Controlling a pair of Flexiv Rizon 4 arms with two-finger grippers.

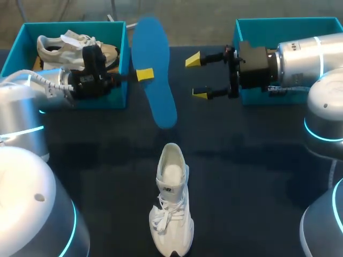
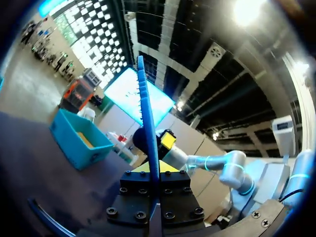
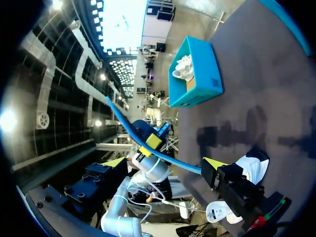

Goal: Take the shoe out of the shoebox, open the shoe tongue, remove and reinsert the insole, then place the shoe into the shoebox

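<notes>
The left tool [image 1: 144, 75] is clamped narrow on the blue insole [image 1: 159, 96], gripping it at 1 long edge about midway along its length. The insole is held off the tabletop [image 1: 241, 160], with 1 end over the far edge near the left shoebox [image 1: 107, 99] and the other end pointing toward the near side. In the left wrist view it stands edge-on between the fingers, rising straight out ahead of them.

The right tool [image 1: 197, 77] is spread wide with nothing between its 2 yellow tips. It sits just right of the insole, at about the same level, without touching it. The right arm behind it reaches across the front of the right shoebox [image 1: 278, 32], which stands at the far right.

The white shoe [image 1: 172, 206] lies on the tabletop at the near middle, well apart from both tools. Its toe points to the near edge and its opening faces the far side, below the near end of the insole. The laces run along its near half.

The left shoebox is teal and stands at the far left, with a 2nd white shoe [image 1: 64, 45] lying inside it. The left arm passes over the near wall of this box.
</notes>
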